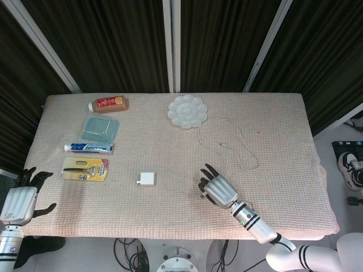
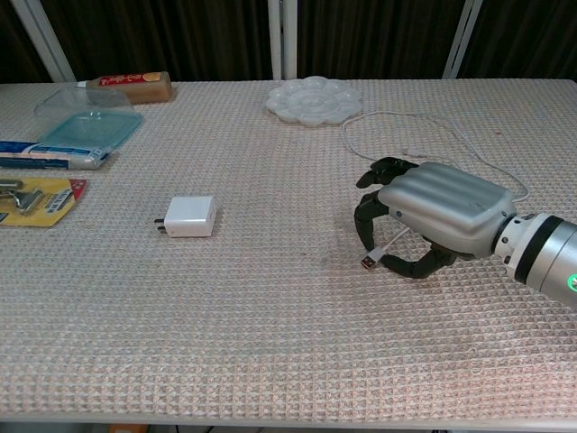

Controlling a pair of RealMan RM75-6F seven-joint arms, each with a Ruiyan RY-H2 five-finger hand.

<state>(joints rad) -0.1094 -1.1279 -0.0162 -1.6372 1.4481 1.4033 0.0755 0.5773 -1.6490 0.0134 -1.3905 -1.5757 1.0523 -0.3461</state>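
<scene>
White charging cable (image 2: 451,135) is laid on the woven tablecloth (image 2: 288,343) at the right of centre, and its USB plug end (image 2: 369,263) is held between the right hand's thumb and fingertips. In the chest view the hand is arched over that end, its dark fingers (image 2: 370,221) curled down toward the cloth on either side of the cord. From the hand, the cable is run toward 12 o'clock in a loose loop, and in the head view the loop (image 1: 227,141) is seen to reach nearly up to the white flower-shaped paint palette (image 1: 187,111).

At 9 o'clock from the right hand, well apart from it, a white plug-in charger block (image 2: 188,216) is set with its prongs turned to the left. Farther toward 9 to 10 o'clock a row of items is placed along the left side: a carded razor pack (image 1: 85,169), a toothpaste tube (image 1: 88,148), a clear teal lid (image 1: 100,128) and a brown bottle with a red label (image 1: 108,103) lying on its side.

The left hand (image 1: 21,198) is found only in the head view, off the left edge of the table at 8 o'clock, with fingers spread and nothing held.
</scene>
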